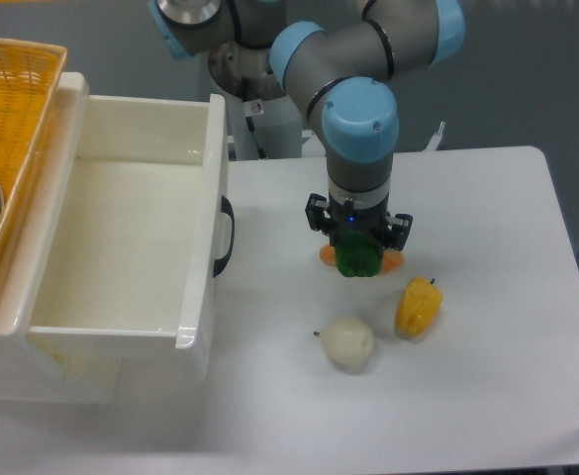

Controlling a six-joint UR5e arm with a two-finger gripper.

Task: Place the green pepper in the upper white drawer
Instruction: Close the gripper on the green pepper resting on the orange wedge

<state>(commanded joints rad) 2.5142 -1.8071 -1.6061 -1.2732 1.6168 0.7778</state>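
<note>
Gripper (pixel 358 259) clamped on small glossy dark-green pepper (pixel 357 260), right of large open white plastic drawer (pixel 210 188), over orange wedge (pixel 392 263).

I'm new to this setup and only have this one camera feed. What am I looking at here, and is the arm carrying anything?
You see one fixed camera looking down at a white table. The grey-and-blue machine is a robot arm; its end effector points straight down and appears shut on the green pepper. An orange item peeks out behind it. Nearby lie a yellow pepper and a pale round item. At left, the upper white drawer stands open, with a yellow basket beyond it.
</note>
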